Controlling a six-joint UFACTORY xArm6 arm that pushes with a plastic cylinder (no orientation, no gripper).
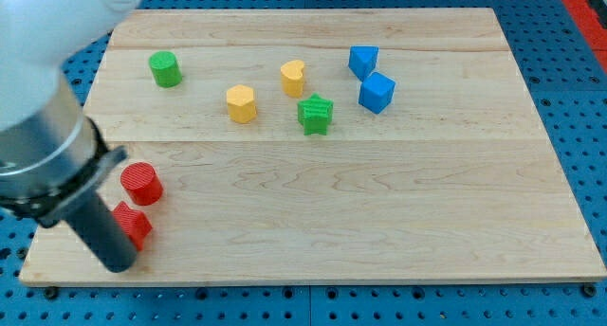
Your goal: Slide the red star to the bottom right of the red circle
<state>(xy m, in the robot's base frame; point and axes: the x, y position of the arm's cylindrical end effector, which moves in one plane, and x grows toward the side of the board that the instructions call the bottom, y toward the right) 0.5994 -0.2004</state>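
Observation:
The red circle (142, 183) lies near the board's left edge, low in the view. The red star (134, 225) lies just below it and a touch to the left, almost touching it, partly hidden by the rod. My tip (119, 265) is at the lower left corner of the board, against the star's lower left side.
A green cylinder (165, 69) lies at the upper left. A yellow hexagon (242, 103), a yellow heart-like block (293, 78) and a green star (316, 115) lie at the top centre. Two blue blocks (363, 61) (377, 92) lie right of them. The wooden board (398, 222) sits on a blue pegboard.

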